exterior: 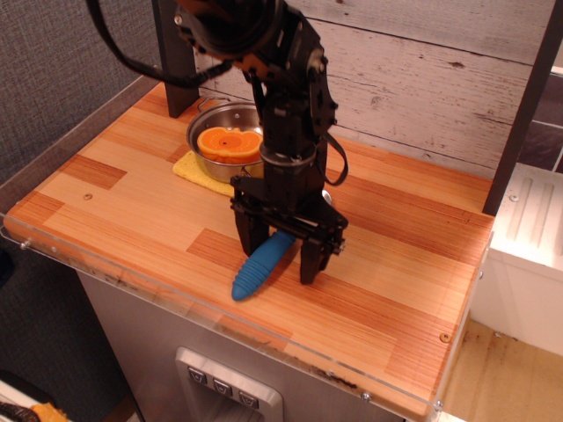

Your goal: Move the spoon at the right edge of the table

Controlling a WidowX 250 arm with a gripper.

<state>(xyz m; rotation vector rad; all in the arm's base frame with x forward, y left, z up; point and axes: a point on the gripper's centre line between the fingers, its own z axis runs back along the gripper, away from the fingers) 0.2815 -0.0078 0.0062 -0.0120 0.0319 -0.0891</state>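
Gripper is down low over the table, jaws spread apart, one finger on each side of the spoon; fingertips at or near the wood, contact with the handle unclear; nothing clamped. Spoon lies flat near the table's middle-front, blue ribbed handle pointing toward the front edge, its tip close to the acrylic rim; the metal bowl end is hidden behind the gripper body. Spoon is well apart from the right edge. Behind the arm, a steel pot sits on a yellow cloth near the back left; an orange slice lies inside the pot. White cabinet stands beside the table on the right.
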